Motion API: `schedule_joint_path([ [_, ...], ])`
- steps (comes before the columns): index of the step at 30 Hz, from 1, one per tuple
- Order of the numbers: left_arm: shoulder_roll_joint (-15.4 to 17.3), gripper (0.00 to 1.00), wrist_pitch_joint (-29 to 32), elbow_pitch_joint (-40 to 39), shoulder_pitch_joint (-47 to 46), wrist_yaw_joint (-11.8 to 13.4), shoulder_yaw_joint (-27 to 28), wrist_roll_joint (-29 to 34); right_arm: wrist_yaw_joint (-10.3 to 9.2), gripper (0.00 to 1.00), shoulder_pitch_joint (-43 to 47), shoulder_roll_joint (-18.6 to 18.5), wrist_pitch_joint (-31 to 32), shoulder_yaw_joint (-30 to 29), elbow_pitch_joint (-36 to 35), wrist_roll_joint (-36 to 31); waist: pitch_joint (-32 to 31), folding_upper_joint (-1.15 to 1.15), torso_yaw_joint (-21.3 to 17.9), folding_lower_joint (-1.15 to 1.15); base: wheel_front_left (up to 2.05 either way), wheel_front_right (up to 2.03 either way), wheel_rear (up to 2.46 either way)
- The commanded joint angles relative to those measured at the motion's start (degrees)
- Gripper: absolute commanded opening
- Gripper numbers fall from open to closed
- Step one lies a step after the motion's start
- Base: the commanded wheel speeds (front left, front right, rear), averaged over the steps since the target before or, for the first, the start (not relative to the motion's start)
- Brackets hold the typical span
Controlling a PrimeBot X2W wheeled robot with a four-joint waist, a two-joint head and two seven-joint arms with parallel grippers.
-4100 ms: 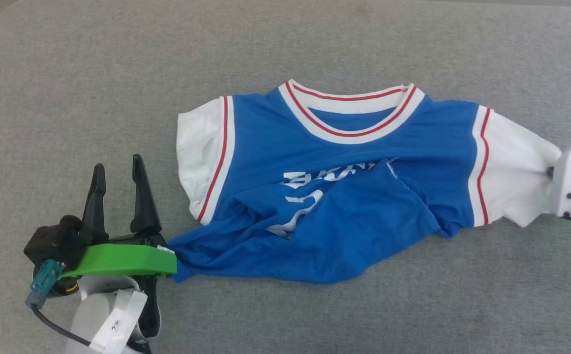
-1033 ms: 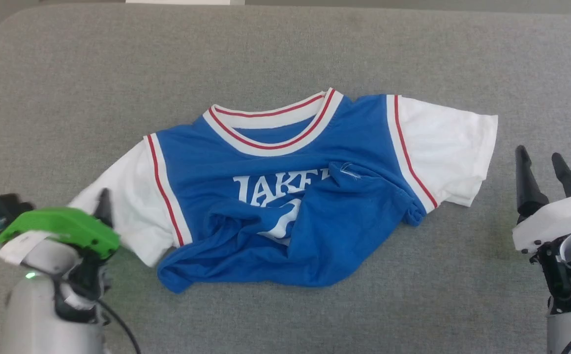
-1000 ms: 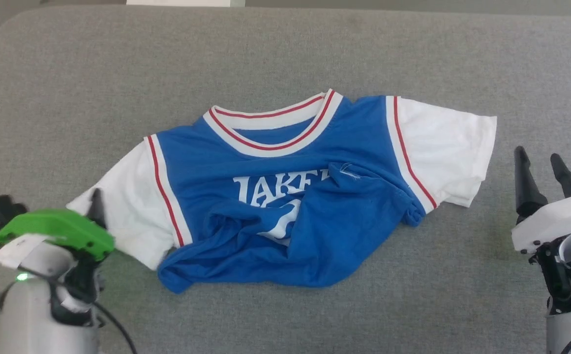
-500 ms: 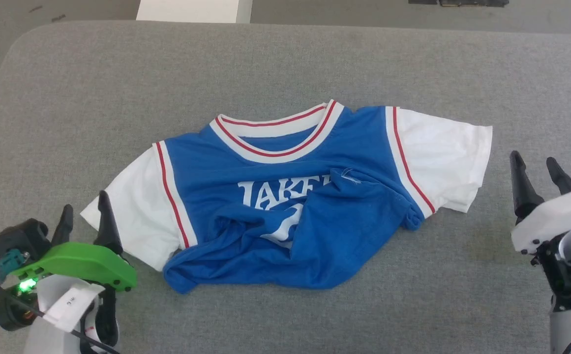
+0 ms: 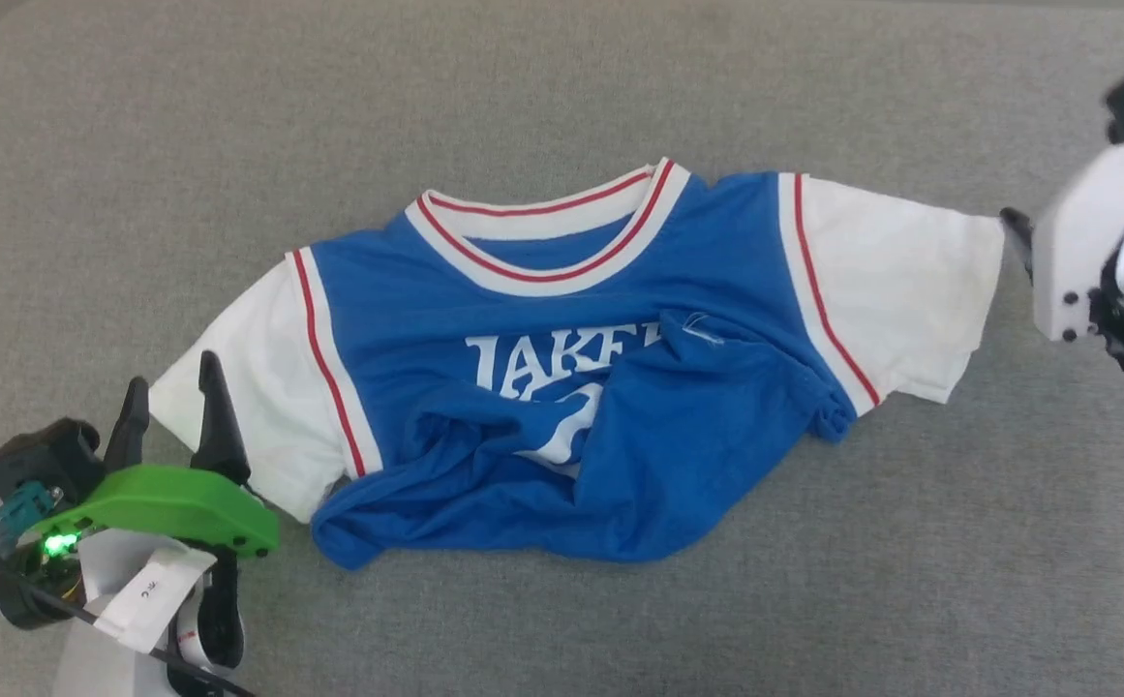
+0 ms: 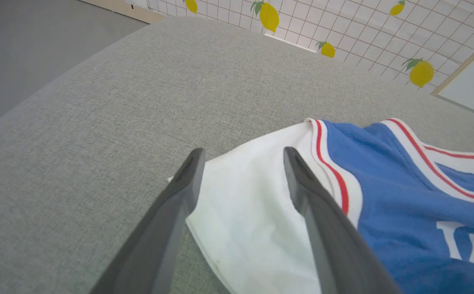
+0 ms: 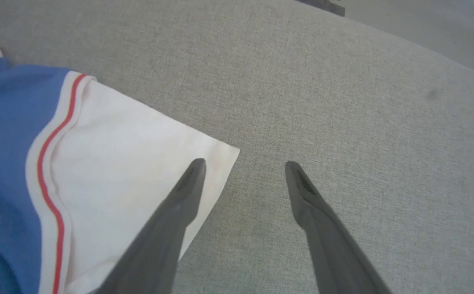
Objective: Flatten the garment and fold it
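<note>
Garment (image 5: 542, 310) on grey cushion (image 5: 232, 145)

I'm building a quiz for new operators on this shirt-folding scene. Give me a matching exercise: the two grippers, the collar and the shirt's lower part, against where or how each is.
Column A
1. left gripper
2. right gripper
3. collar
4. lower part of the garment

Column B
a. bunched, covering part of the lettering
b. open, at the right-side sleeve corner
c. open, at the left-side sleeve edge
d. flat, on the far side

Pairs: 1-c, 2-b, 3-d, 4-a
</note>
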Motion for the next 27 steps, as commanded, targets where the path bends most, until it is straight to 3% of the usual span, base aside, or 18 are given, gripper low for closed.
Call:
schedule_joint_path([
  [1,-0.3,1.0,-0.4,-0.5,-1.3,0.0,-0.1,-0.4,0.19,1.0,-1.8,-0.5,3.1,1.4,1.0,-0.3,2.1,0.0,0.9,0.0,0.0,0.0,0.0],
  [7,-0.9,1.0,-0.7,-1.5,-2.7,0.3,-0.9,-0.5,0.19,1.0,-5.9,-2.6,12.1,7.3,3.2,-0.6,5.4,0.0,2.4,0.0,0.0,0.0,0.0],
  [17,-1.4,1.0,-1.4,-1.4,-2.8,0.6,-1.2,-1.1,0.19,1.0,-5.4,-5.6,17.6,17.3,4.6,3.7,6.7,0.0,3.0,0.0,0.0,0.0,0.0],
  [18,-1.4,1.0,-1.4,-1.3,-2.8,0.6,-1.2,-1.2,0.19,0.42,-5.4,-5.9,17.8,17.5,4.6,4.4,6.7,0.0,2.9,0.0,0.0,0.0,0.0],
  [19,-1.3,1.0,-1.4,-1.2,-2.8,0.6,-1.2,-1.3,0.19,0.06,-5.4,-6.2,17.5,17.8,4.5,4.9,6.7,0.0,2.9,0.0,0.0,0.0,0.0],
  [20,-1.3,1.0,-1.5,-1.1,-2.8,0.6,-1.2,-1.3,0.19,0.0,-5.5,-6.6,17.1,18.0,4.4,5.4,6.6,0.0,2.8,0.0,0.0,0.0,0.0],
  [27,-0.8,1.0,-1.0,-0.6,-2.5,0.8,-1.0,-1.7,0.19,0.0,-5.6,-6.3,12.1,13.6,3.8,7.1,4.3,0.0,1.6,0.0,0.0,0.0,0.0],
])
